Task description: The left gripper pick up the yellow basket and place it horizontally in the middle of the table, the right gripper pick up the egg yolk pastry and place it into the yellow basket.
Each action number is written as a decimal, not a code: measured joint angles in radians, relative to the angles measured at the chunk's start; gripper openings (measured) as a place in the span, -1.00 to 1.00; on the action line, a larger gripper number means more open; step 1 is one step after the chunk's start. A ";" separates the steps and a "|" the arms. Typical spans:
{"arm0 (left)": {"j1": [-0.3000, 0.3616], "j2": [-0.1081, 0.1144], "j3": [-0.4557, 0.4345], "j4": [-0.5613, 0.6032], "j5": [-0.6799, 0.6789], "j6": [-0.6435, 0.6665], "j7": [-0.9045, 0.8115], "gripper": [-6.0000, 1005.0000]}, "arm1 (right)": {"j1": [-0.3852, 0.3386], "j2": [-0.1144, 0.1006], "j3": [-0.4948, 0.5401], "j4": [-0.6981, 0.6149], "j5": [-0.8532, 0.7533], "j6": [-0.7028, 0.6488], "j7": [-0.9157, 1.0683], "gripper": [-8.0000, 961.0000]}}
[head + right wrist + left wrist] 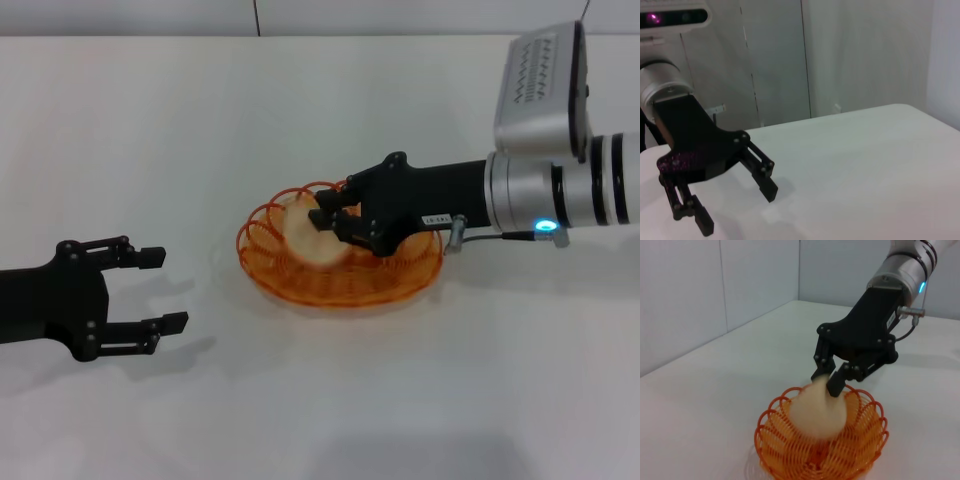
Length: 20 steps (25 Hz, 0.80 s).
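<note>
The pastry [312, 238] hangs just over the basket [340, 280], which rests flat near the middle of the table [320, 420]. The right gripper [335, 220] reaches over the basket, its fingers almost closed at the pastry's edge. The left gripper [158, 290] hovers above the table, left of the basket and apart from it, fingers spread wide, holding nothing.

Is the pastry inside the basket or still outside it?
Still outside: the pastry hangs just over the basket, with the right gripper fingers at it.
</note>
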 joint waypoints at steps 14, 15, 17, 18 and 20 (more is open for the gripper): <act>0.004 0.000 0.000 -0.002 -0.001 0.002 -0.001 0.56 | -0.037 -0.013 0.014 -0.019 -0.002 -0.057 -0.019 -0.06; 0.004 0.000 0.000 -0.002 -0.001 0.002 -0.001 0.56 | -0.041 -0.015 0.033 -0.020 -0.007 -0.087 -0.020 -0.01; 0.006 0.000 0.000 -0.001 -0.001 0.003 -0.001 0.56 | -0.048 -0.020 0.098 -0.021 -0.035 -0.170 -0.021 0.11; 0.006 0.000 0.000 -0.001 -0.001 0.004 -0.001 0.56 | -0.050 -0.021 0.131 -0.021 -0.056 -0.209 -0.021 0.18; 0.007 0.000 0.000 -0.001 -0.001 0.004 -0.002 0.56 | -0.063 -0.022 0.203 -0.022 -0.106 -0.283 -0.029 0.32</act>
